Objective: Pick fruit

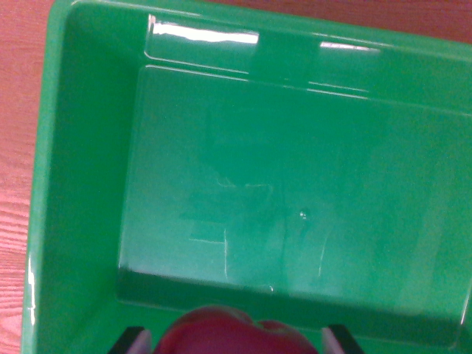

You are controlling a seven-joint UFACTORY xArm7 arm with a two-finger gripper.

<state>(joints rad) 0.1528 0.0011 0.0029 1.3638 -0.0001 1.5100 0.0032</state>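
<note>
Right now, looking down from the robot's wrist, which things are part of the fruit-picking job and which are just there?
Part of the job:
- red fruit, sitting between the gripper fingers
- green bin, nothing lying on its floor, directly below the fruit

Just there:
- wooden table, showing along the wrist view's left and top edges

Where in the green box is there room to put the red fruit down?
The whole flat floor of the green bin is bare, bordered by its sloped walls on every side. The only crowded spot is the bottom edge of the view, where the red fruit sits between the gripper fingers.
</note>
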